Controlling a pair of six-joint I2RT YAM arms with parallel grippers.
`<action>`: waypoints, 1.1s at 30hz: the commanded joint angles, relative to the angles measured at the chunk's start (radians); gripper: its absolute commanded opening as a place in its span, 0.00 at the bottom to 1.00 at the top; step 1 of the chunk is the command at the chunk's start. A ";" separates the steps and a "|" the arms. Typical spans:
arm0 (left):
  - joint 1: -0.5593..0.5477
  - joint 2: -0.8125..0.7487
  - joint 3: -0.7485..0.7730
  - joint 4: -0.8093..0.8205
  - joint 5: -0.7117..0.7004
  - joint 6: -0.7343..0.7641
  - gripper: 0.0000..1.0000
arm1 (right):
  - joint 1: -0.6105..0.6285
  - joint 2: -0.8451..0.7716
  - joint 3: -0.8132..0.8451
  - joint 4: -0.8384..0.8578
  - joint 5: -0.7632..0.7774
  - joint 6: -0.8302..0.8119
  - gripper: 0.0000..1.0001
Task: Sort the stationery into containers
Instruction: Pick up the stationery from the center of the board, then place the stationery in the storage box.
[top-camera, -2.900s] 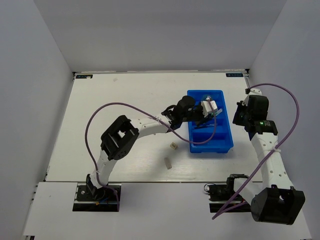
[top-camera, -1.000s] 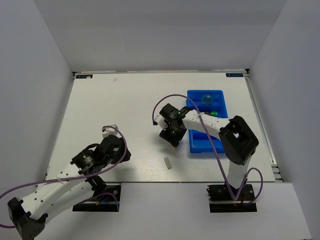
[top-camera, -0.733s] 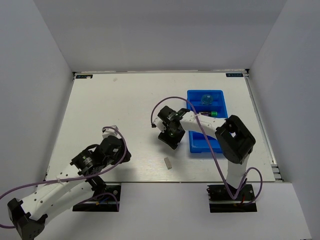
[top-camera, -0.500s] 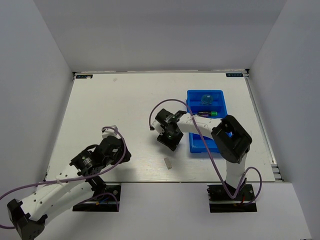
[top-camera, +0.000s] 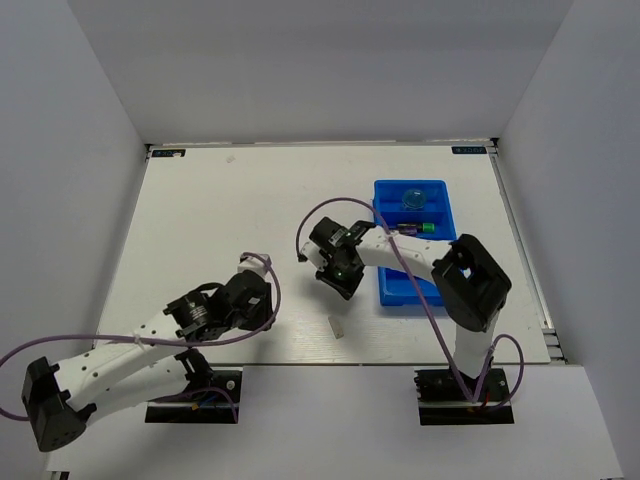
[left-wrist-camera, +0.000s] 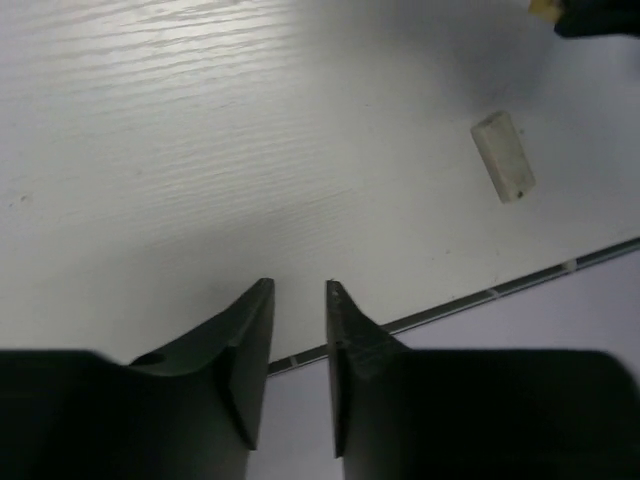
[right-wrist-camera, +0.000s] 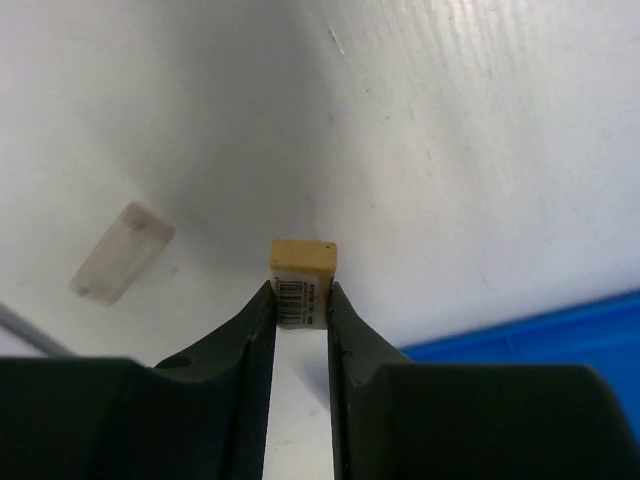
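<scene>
My right gripper (right-wrist-camera: 301, 290) is shut on a small beige eraser (right-wrist-camera: 303, 268) with a barcode label, just above the table left of the blue tray (top-camera: 447, 262). From above, that gripper (top-camera: 343, 282) hides the eraser. A pale grey eraser (top-camera: 336, 327) lies near the front edge, and it also shows in the wrist views (right-wrist-camera: 122, 252) (left-wrist-camera: 503, 157). My left gripper (left-wrist-camera: 298, 287) hovers low over the table to the left of it, jaws a narrow gap apart with nothing between them. The tray holds a blue round piece (top-camera: 412, 197) and a green-ended marker (top-camera: 420, 228).
The table's front edge (left-wrist-camera: 480, 296) runs near my left fingers. The right arm's purple cable (top-camera: 320, 212) loops above the table beside the tray. Grey walls close in the table on three sides.
My right jaws have closed on the beige eraser. My left arm has swung right along the front edge toward the grey eraser, and its jaws have narrowed.
</scene>
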 joint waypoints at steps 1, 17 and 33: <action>-0.053 0.053 0.064 0.098 0.048 0.081 0.35 | -0.002 -0.147 0.103 -0.101 -0.044 -0.028 0.00; -0.114 0.440 0.133 0.316 -0.007 -0.214 0.41 | -0.163 -0.601 -0.079 -0.304 0.268 -0.407 0.00; -0.183 0.689 0.314 0.321 0.010 -0.411 0.50 | -0.390 -0.552 -0.230 -0.187 0.061 -0.639 0.31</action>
